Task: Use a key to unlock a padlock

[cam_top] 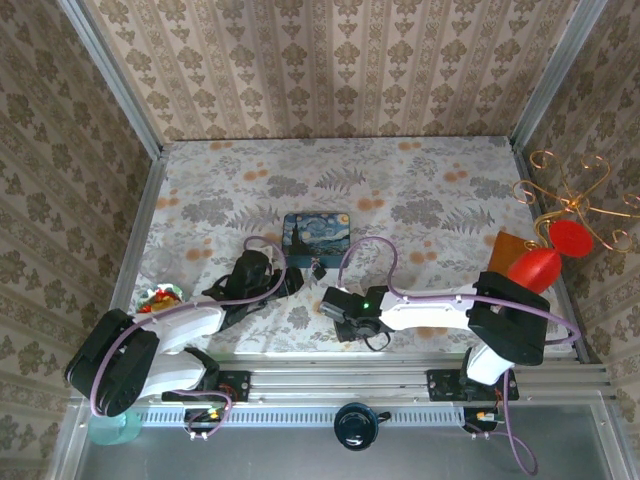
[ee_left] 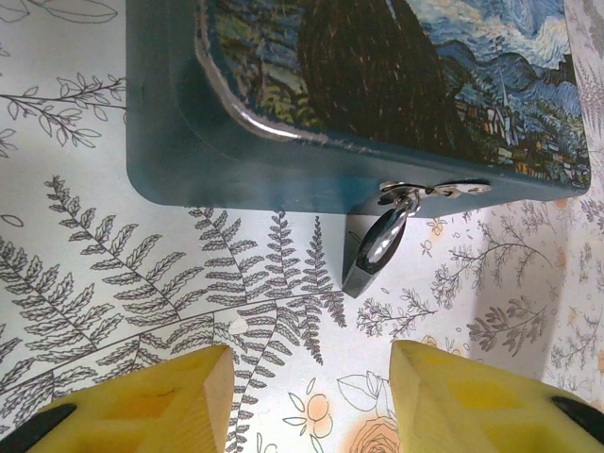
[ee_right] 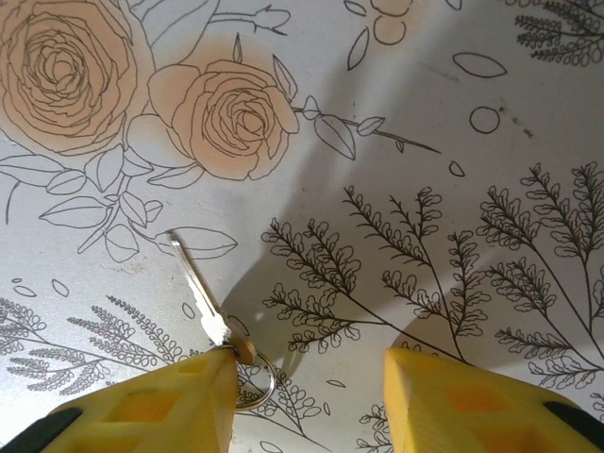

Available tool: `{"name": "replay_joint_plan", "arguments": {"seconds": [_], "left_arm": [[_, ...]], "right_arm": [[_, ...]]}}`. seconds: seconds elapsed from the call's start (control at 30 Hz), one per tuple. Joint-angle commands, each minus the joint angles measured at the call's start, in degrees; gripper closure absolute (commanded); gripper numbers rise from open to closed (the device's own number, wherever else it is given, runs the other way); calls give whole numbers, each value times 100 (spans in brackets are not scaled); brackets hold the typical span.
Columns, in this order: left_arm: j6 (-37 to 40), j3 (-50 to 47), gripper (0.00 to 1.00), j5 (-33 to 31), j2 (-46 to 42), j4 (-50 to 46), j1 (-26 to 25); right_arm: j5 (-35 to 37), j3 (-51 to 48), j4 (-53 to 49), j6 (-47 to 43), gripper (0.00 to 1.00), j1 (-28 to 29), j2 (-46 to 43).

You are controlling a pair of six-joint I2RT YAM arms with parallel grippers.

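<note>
Padlock (ee_left: 373,253): small and dark, hanging by its shackle from the metal hasp (ee_left: 434,191) on the near side wall of the tin (ee_left: 255,160), its body resting tilted on the cloth (ee_left: 113,255). In the top view it lies just beside the tin's near edge, between the two wrists. Left gripper (ee_left: 307,401): jaws stand moderately apart with nothing between them; both yellow fingers (ee_left: 175,401) are aimed at the tin's near wall, short of the padlock and not touching it. Key (ee_right: 196,288): lies flat on the cloth, blade pointing away from the right wrist, its head and ring (ee_right: 262,385) at the tip of one finger (ee_right: 170,406) of the right gripper (ee_right: 302,406). Right gripper jaws are apart and the gap between them is empty; the key sits at one finger rather than clamped between the two. Whether that fingertip presses on the key head cannot be determined. Key and padlock are apart.
</note>
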Motion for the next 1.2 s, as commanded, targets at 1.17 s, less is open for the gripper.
{"name": "replay_joint_plan", "arguments": {"seconds": [1.17], "left_arm": [[216,-76,50,-60,-359,-228,84]], "right_arm": [[91,589,-82,-312,64,191,664]]}}
